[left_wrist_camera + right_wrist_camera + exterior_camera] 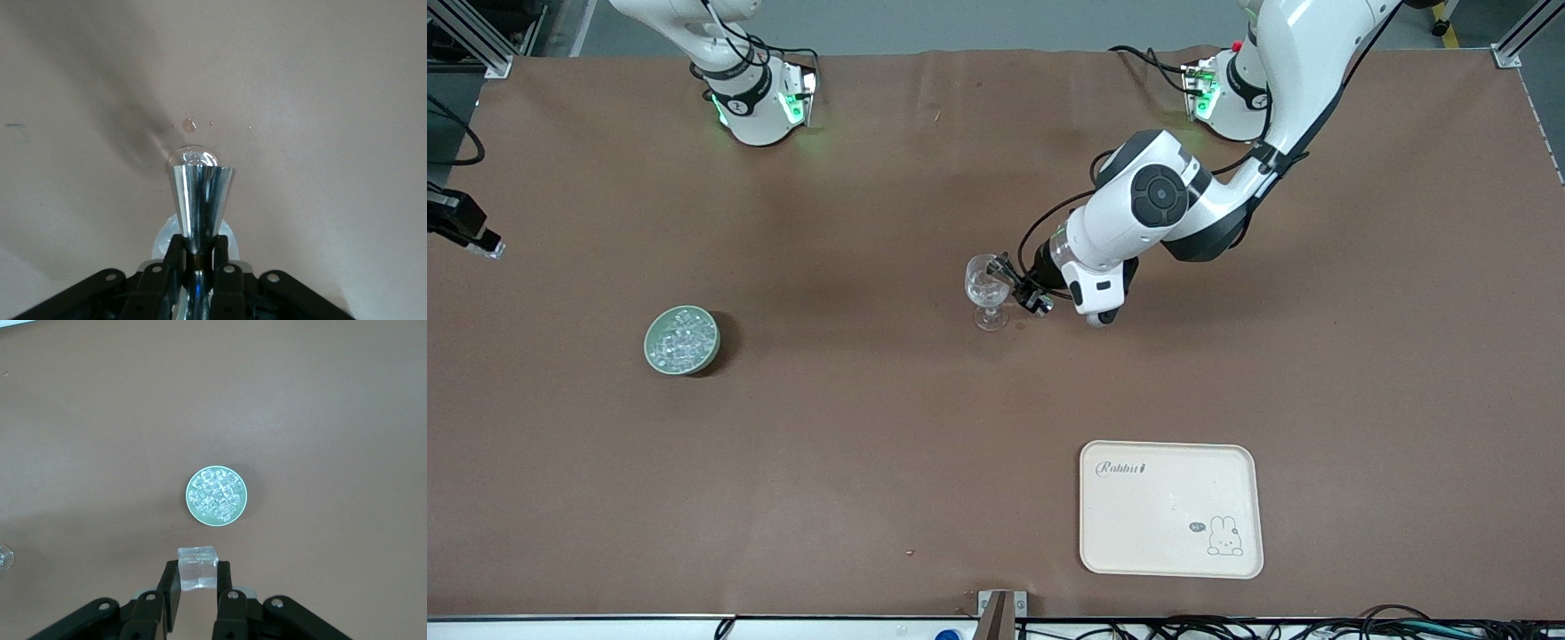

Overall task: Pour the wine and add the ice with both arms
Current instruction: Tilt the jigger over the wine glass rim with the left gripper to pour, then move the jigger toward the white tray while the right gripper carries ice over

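Peering past the cropped right arm, we see its right claw (197, 587) pinching one clear ice cube (197, 567) high over the green ice bowl (682, 340); left claw (1021, 290) clamps a silver jigger near the upright stemmed clear glass (987, 286) mid-table.

High front camera faces both arms; the right wrist view shares its bowl (682, 340).

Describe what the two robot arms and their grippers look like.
Both arms are glossy white jointed tubes; the left arm shows a round black joint cap and loose black cables. Green lights glow at both bases. The left gripper and right gripper are black, two-fingered.
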Controlling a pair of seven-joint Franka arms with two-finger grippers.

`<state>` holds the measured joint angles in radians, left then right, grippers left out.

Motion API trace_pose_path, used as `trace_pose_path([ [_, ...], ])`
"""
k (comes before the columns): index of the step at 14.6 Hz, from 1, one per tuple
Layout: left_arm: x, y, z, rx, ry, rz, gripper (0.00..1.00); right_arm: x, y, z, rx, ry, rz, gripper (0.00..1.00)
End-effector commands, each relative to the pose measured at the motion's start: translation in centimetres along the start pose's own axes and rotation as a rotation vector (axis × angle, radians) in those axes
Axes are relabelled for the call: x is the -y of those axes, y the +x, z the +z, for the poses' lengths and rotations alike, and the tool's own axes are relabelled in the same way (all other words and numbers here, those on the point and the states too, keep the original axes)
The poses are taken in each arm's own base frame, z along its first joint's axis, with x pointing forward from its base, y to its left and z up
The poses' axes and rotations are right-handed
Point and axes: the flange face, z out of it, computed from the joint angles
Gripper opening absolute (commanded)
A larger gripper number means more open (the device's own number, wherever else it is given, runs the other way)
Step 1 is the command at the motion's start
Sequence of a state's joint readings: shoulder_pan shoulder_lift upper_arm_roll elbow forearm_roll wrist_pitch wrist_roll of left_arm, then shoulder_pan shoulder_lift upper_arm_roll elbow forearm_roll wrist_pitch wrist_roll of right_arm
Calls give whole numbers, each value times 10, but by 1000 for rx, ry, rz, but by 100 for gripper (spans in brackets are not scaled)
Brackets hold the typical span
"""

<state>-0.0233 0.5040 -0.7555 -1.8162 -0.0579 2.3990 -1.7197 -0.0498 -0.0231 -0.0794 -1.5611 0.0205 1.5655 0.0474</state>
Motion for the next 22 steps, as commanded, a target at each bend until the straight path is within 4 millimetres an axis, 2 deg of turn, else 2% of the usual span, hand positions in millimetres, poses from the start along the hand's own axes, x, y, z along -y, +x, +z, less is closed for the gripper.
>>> trace_pose_path([
  [1, -5, 4, -8, 20, -1, -36, 1, 1, 3, -3, -6, 7, 12, 1],
  [4, -5, 8, -15, 119, 13, -75, 0, 2, 3, -3, -4, 8, 10, 1],
  [6, -7, 25, -24, 202, 11, -95, 0, 9, 2, -2, 4, 12, 42, 1],
  [7, -7, 31, -32, 248, -1, -104, 0, 20, 0, -2, 10, 14, 50, 1],
  [9, -5, 57, -48, 345, -11, -112, 0, 51, -4, -2, 12, 15, 94, 1],
  [10, -4, 71, -57, 387, -18, -119, 0, 73, -8, -2, 14, 17, 125, 1],
  [12, -4, 108, -71, 455, -51, -145, 1, 130, -21, 0, 20, 17, 194, 1],
  [14, -8, 146, -80, 511, -126, -202, 1, 192, -36, 12, 38, 15, 245, 1],
  [18, -7, 258, -91, 586, -317, -357, 1, 293, -67, 41, 65, 26, 314, 1],
  [19, -11, 279, -91, 602, -343, -394, 1, 322, -76, 52, 68, 38, 345, 1],
  [20, -16, 298, -90, 611, -360, -421, 2, 345, -82, 65, 78, 42, 371, 1],
  [22, -13, 348, -85, 628, -387, -493, 1, 386, -99, 87, 87, 51, 380, 1],
])
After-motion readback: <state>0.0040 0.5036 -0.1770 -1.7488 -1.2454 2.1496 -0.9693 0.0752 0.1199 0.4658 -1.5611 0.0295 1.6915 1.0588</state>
